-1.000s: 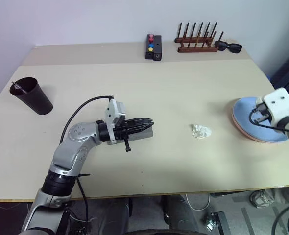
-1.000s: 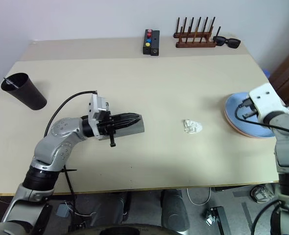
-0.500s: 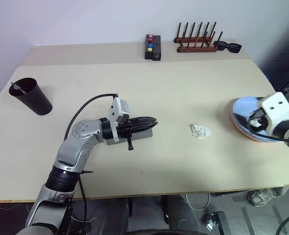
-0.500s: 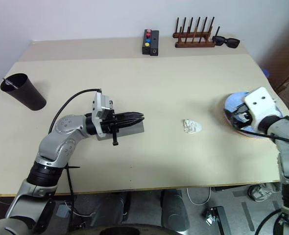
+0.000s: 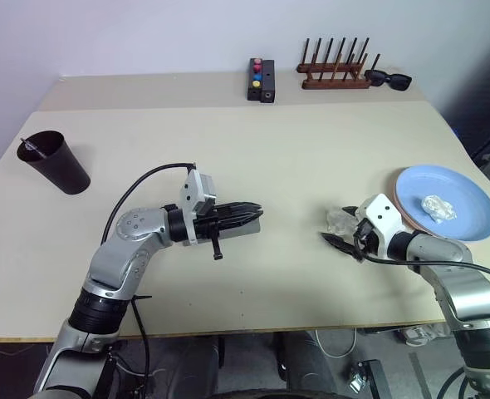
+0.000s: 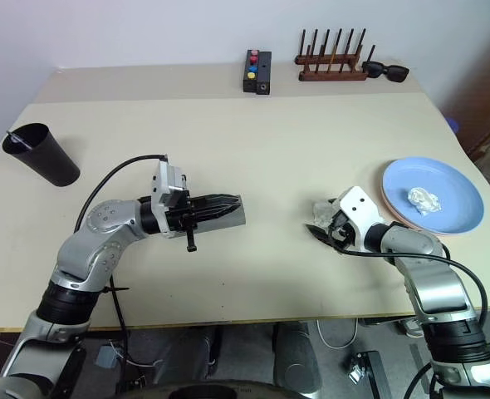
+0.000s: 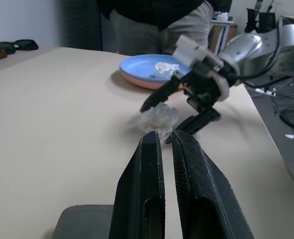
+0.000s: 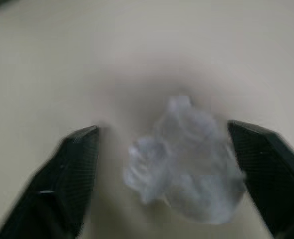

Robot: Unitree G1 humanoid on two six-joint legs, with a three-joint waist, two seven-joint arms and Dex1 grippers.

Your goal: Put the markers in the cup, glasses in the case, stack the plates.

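Two right fingers [image 8: 77,164] spread around crumpled wad [image 8: 187,159], plates [image 5: 457,204] beyond

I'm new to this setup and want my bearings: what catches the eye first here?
The right hand, fingers spread, is at a crumpled clear wad on the middle of the table. To its right the light blue plate lies on the pink plate, with another wad on it. The left hand is shut above the grey case.

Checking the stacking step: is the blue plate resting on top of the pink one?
Yes, the blue plate lies on the pink plate, whose rim peeks out beneath.
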